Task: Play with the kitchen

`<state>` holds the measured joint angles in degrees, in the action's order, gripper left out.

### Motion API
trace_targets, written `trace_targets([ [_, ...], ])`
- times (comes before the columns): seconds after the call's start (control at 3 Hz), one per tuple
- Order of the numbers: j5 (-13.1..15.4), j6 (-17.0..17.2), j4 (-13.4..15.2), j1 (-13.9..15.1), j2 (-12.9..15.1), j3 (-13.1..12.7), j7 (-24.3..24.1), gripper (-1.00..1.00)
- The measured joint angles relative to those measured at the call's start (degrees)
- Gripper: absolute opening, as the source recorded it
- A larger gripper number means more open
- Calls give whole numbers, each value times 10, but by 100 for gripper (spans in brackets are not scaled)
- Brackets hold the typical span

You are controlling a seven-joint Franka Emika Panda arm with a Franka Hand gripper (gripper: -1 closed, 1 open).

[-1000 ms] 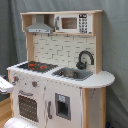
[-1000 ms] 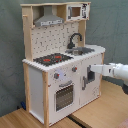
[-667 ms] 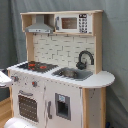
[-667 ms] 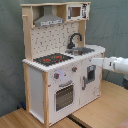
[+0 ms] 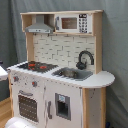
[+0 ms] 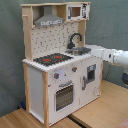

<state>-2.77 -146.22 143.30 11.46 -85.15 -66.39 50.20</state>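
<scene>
You are early in the play, as far as these pictures let me judge. The kitchen (image 6: 60, 65) stands upright on the wooden desk (image 6: 100, 112) in front of a grey curtain, and nothing on it looks disturbed: the oven door (image 6: 64, 95) sits closed, the cupboard door (image 5: 62, 105) beside it sits closed, and the knobs (image 6: 56, 76) show no clear sign of turning. The hob (image 5: 34, 65) carries its red rings, and the sink (image 5: 72, 74) holds something dark that you cannot identify.

In the second exterior view your arm (image 6: 112, 55) reaches in from the second exterior view's right at counter height, its tip near the sink and the black faucet (image 6: 75, 40). So I judge that you are approaching the sink end, with nearly all of the play left: doors, knobs, faucet.

The claw itself is hard to read. It is spread and holds nothing, but you cannot tell whether it touches the counter. In the first exterior view the arm does not appear at the sink; only pale shapes show at the first exterior view's left edge and bottom corner, cut off and unidentifiable.
</scene>
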Motion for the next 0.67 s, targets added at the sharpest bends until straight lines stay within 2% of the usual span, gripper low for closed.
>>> trace_targets([
  [0.33,1,39,-27,18,-1,3,-37,100],
  [0.67,7,80,-42,35,-2,22,-66,100],
])
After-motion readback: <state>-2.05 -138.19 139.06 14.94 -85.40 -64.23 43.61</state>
